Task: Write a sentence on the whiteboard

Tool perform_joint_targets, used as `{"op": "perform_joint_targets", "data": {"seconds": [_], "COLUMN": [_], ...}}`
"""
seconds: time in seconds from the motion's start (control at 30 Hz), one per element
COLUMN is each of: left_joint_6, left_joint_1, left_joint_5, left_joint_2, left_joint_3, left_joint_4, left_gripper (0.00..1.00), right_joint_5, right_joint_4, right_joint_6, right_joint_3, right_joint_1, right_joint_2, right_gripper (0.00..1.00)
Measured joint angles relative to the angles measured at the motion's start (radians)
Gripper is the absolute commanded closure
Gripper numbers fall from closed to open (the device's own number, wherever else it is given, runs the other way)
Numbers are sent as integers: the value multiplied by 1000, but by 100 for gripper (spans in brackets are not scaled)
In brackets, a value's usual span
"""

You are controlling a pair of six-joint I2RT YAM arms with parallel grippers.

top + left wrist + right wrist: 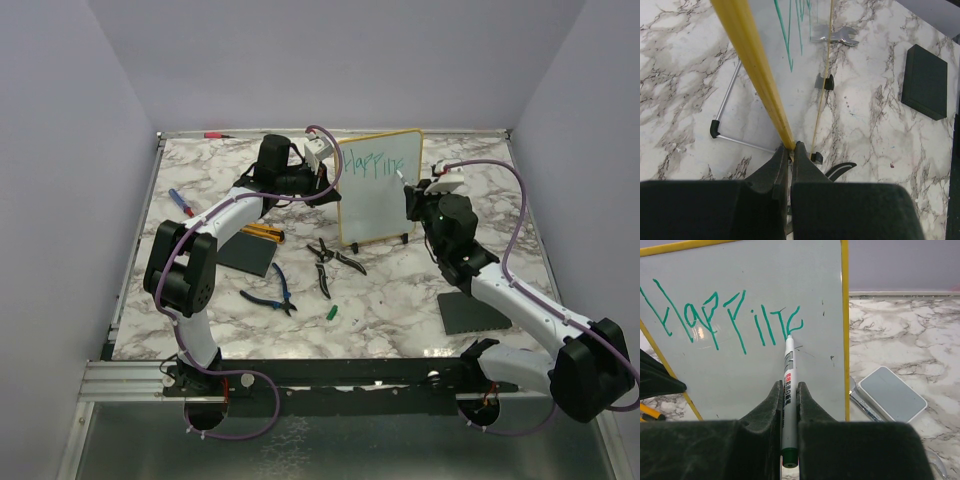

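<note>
The whiteboard (378, 188) stands upright at the back centre, white with a yellow rim and black feet. Teal-green writing (720, 315) on its upper part reads roughly "Happine", one line only. My left gripper (791, 146) is shut on the board's yellow rim (752, 60) and holds its left edge. My right gripper (788, 386) is shut on a white marker (788, 385) with a green end. The marker's tip touches the board at the last letter. In the top view the right gripper (413, 196) is at the board's right edge.
Pliers (270, 291), cutters (333, 257) and a green cap (332, 313) lie in front of the board. Dark grey pads lie at left (246, 254) and right (472, 313). A grey-topped eraser block (892, 393) and a wrench (836, 36) lie behind the board.
</note>
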Motion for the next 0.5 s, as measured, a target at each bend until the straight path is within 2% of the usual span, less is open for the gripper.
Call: {"op": "perform_joint_targets", "data": {"seconds": [0.5], "left_joint_6": [0], "left_joint_1": [0], "left_joint_5": [0], "left_joint_2": [0], "left_joint_3": [0], "left_joint_4": [0], "left_gripper": [100], "right_joint_5": [59], "right_joint_4": [-9], "right_joint_6": [2], "right_joint_3": [0], "right_joint_1": [0], "right_joint_2": [-2], "right_gripper": [99]}}
